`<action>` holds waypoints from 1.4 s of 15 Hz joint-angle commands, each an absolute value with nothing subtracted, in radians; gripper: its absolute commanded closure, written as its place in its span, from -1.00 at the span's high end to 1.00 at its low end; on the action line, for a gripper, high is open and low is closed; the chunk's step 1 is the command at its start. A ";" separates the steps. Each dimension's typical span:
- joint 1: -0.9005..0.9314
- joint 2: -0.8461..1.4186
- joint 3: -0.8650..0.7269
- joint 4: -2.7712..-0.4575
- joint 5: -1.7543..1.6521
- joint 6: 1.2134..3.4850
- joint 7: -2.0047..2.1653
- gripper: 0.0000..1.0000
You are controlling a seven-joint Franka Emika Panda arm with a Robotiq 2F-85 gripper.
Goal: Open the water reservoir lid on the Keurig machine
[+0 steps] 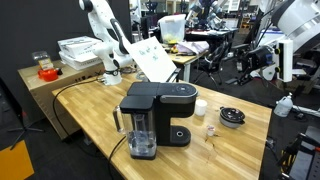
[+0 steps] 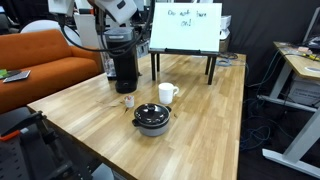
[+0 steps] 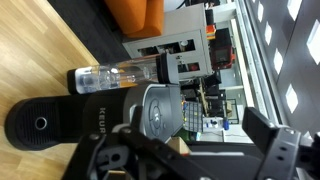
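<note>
The black Keurig machine (image 1: 160,112) stands on the wooden table, its clear water tank (image 1: 141,136) on the near side and the tank lid down. In an exterior view the Keurig machine (image 2: 122,60) stands at the table's far left. In the wrist view the Keurig machine (image 3: 60,122) lies sideways in the picture, with the clear tank (image 3: 115,77) and the rounded brew head (image 3: 160,110). My gripper (image 3: 200,135) is open and empty, and it hangs apart from the machine. In an exterior view the gripper (image 1: 114,67) (image 2: 118,22) is to the right of the machine and higher up.
A white cup (image 1: 201,107) (image 2: 167,93), a small round black dish (image 1: 232,117) (image 2: 152,117) and a small pod (image 2: 129,100) sit on the table. A white sign board (image 1: 152,60) (image 2: 185,27) stands at the back. An orange sofa (image 2: 40,60) is beside the table.
</note>
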State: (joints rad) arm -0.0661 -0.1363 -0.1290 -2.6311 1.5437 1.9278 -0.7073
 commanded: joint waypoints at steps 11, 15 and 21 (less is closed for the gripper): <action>-0.099 0.158 -0.132 -2.472 1.570 1.780 -0.741 0.92; -0.103 0.225 -0.133 -2.427 1.584 1.743 -0.754 0.21; -0.103 0.283 -0.139 -2.386 1.575 1.737 -0.749 -0.63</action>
State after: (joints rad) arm -0.0871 0.2585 -0.1383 -2.4076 1.5661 1.7712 -0.7355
